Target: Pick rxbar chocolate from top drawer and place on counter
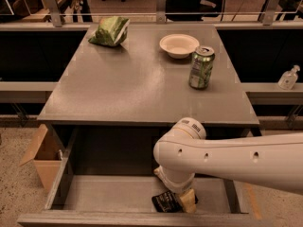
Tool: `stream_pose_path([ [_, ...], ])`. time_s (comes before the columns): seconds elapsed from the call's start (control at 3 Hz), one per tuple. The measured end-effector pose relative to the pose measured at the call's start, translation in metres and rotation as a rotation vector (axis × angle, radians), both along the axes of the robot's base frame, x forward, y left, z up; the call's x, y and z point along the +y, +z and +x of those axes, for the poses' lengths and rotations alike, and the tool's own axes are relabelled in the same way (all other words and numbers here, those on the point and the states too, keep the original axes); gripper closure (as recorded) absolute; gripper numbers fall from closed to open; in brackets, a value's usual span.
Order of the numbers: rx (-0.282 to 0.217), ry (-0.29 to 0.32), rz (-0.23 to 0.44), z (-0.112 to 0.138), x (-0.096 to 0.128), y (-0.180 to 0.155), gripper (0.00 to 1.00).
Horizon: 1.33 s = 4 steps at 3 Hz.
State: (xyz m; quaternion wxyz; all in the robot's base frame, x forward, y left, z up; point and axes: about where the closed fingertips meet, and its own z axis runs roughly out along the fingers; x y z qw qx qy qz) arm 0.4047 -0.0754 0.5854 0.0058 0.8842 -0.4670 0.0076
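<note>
**A:** ok, what's where, left to right?

**B:** Far left on the floor there's an open cardboard box [40,157], just beside the cabinet. Then the tabletop [128,89], with a green bag [110,30] on its back left corner. Under the tabletop the drawer [57,186] stands open toward the camera.

**A:** and the bar?

**B:** The bar [164,201] is down in the drawer, not on the tabletop. It's on the drawer floor close to the front panel, a bit right of centre. Black wrapper with pale lettering, lying a little skewed.

**A:** gripper on it?

**B:** The gripper [183,201] is inside the drawer too, right at the bar's right end and apparently touching it. Honestly I can't tell whether the jaws are open or clamped on the bar, since the white wrist sits right over them.

**A:** rest of the stuff?

**B:** There's a white bowl [179,45] toward the back of the tabletop, right of centre. A green can [201,67] stands upright near it, to the front and right, not touching. The arm [246,162] comes in from the right edge and bends down over the drawer. Far right, a small pump bottle [289,77] sits on a ledge, well apart from everything else.
</note>
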Motion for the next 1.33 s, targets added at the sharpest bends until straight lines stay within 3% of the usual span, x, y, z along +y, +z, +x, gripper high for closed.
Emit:
stream_pose_path([
  [0.33,0.000,0.000,0.000,0.000,0.000,0.012,0.95],
  [0.67,0.000,0.000,0.001,0.000,0.000,0.019,1.00],
  [1.33,-0.074,-0.012,0.180,0.004,-0.004,0.053,1.00],
])
